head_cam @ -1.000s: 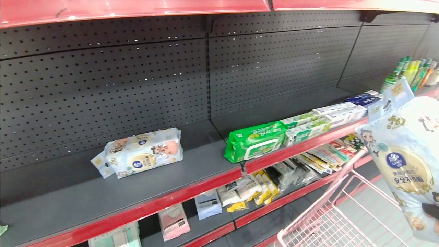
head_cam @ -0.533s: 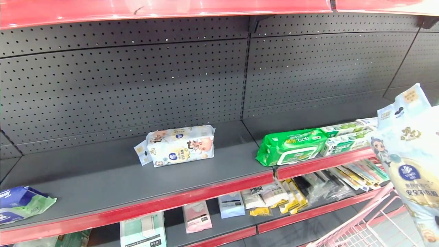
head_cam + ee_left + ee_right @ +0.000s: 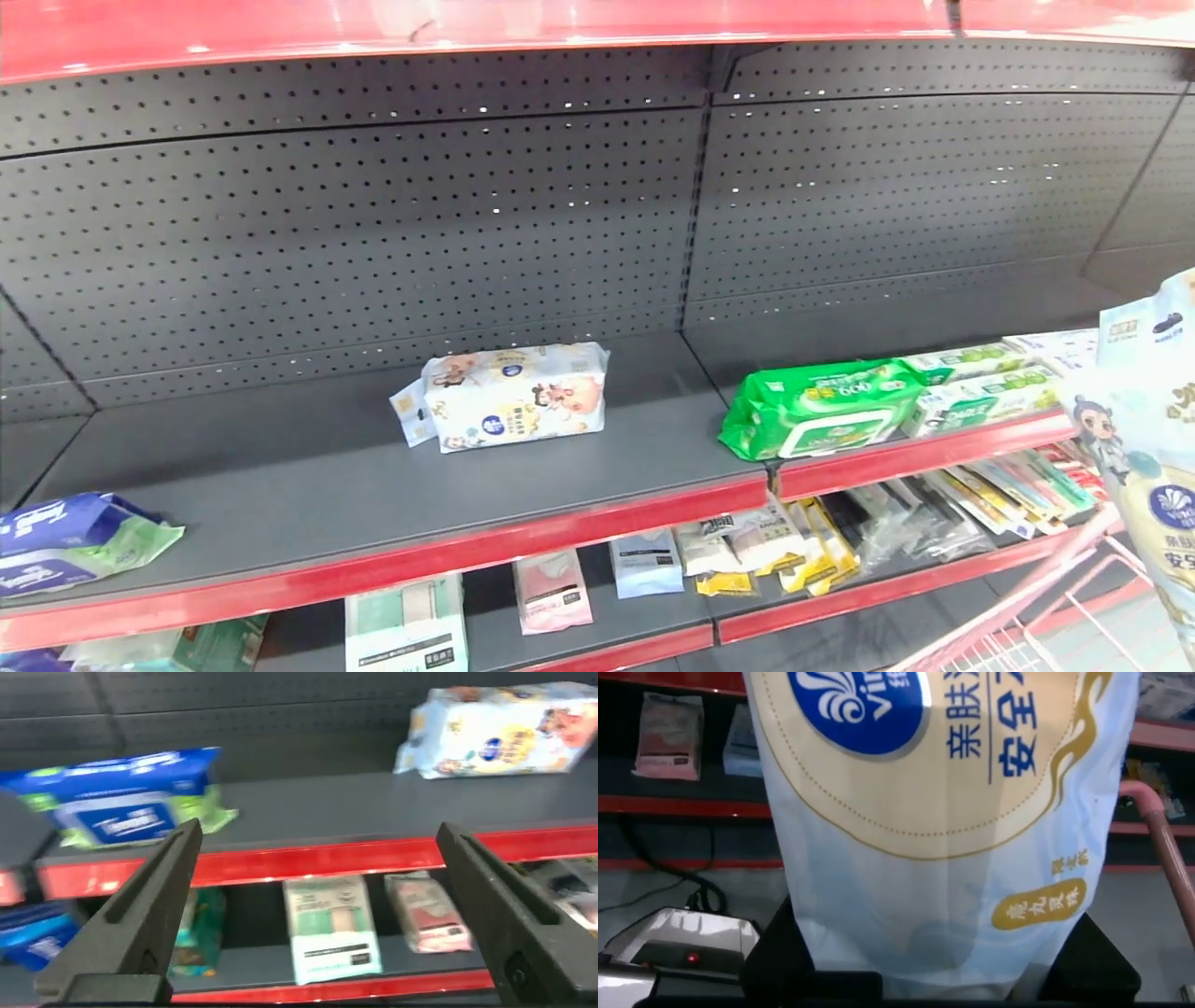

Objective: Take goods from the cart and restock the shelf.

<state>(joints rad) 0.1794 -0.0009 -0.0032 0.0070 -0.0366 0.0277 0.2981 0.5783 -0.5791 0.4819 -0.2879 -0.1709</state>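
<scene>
A pale tissue pack (image 3: 1148,439) is clamped in the right gripper (image 3: 938,961) and held up at the right, near the pink cart (image 3: 1018,607), short of the shelf (image 3: 373,509). A matching pack (image 3: 509,397) is seen lying mid-shelf. The left gripper (image 3: 322,905) is spread wide with nothing held, faced toward the shelf's red edge.

A dark perforated back panel (image 3: 373,215) lines the shelf (image 3: 373,476), split by a vertical upright (image 3: 695,205). Overhead, a glossy red board (image 3: 467,23) catches the light. Lower down, a black cable (image 3: 710,894) trails over grey floor (image 3: 654,891).
</scene>
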